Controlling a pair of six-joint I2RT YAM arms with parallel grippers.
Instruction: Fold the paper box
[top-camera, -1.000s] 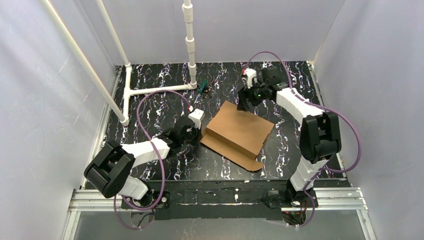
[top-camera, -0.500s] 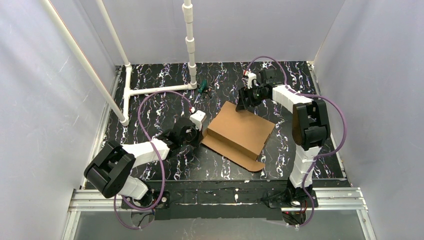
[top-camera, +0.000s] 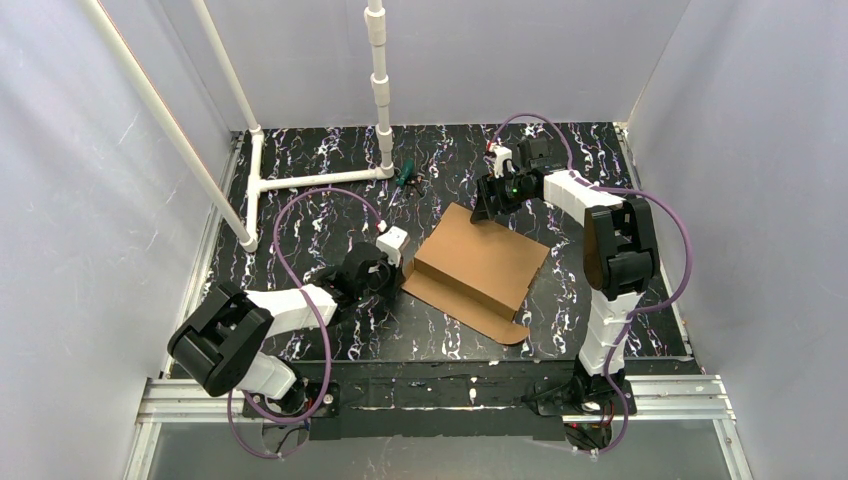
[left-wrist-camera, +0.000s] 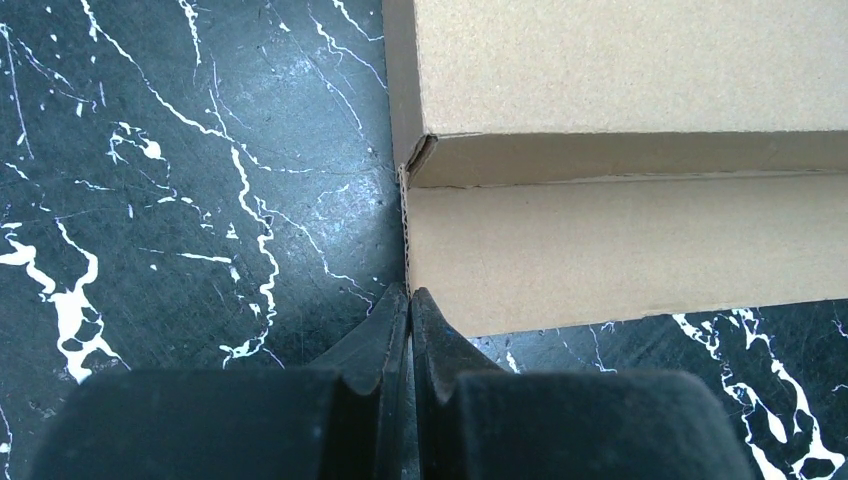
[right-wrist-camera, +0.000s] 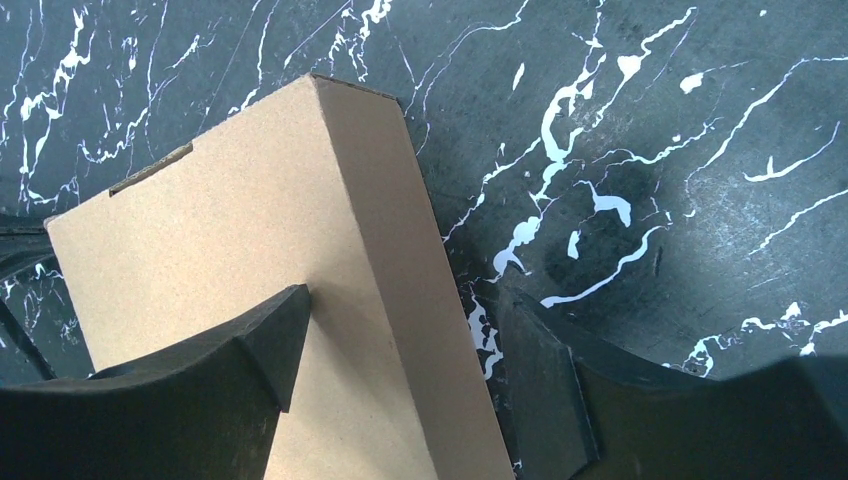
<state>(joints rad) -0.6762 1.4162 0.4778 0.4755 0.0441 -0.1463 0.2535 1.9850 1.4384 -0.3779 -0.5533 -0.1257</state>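
The paper box (top-camera: 485, 262) is brown corrugated cardboard, partly folded, lying mid-table with a raised fold across it and a flat flap toward the front. My left gripper (top-camera: 403, 268) is low at its left edge. In the left wrist view that gripper (left-wrist-camera: 410, 292) is shut, its tips touching the left edge of the box's lower flap (left-wrist-camera: 620, 240). My right gripper (top-camera: 487, 212) is at the far corner. In the right wrist view it (right-wrist-camera: 402, 295) is open and straddles the box's side wall (right-wrist-camera: 230, 220), one finger over the panel and the other over the table.
A white pipe frame (top-camera: 300, 180) lies at the back left with an upright pipe (top-camera: 380, 90) and a slanted pipe (top-camera: 170, 130). A small green object (top-camera: 405, 178) sits near the pipe's foot. Grey walls close in the black marbled table (top-camera: 300, 330).
The right arm has drawn in at the elbow and its jaws have narrowed around the box's far edge. The left gripper has shifted slightly. The box has barely moved.
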